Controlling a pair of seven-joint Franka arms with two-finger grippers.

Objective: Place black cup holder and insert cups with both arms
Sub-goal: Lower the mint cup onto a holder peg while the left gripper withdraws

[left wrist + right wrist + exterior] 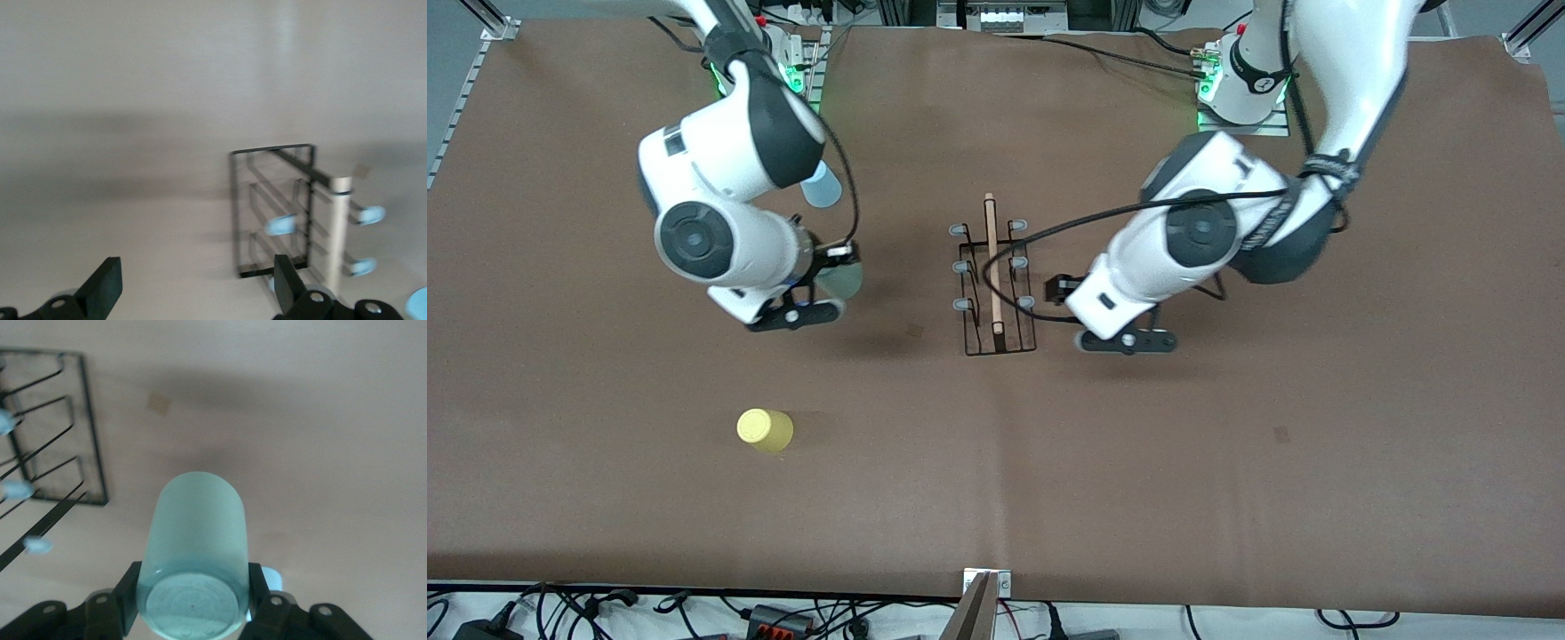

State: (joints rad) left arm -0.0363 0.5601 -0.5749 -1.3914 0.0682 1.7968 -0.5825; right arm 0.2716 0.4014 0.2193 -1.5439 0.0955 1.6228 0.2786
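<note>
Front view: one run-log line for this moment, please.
black cup holder: on table, no cups | left gripper: open beside it, empty | right gripper: shut on mint green cup | yellow cup: on table

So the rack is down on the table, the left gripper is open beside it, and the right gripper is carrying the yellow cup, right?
Not quite: the right gripper is shut on the mint green cup, as the right wrist view shows. The yellow cup stands alone on the table, nearer the front camera. The rest holds: the black cup holder is down and the left gripper is open beside it.
</note>
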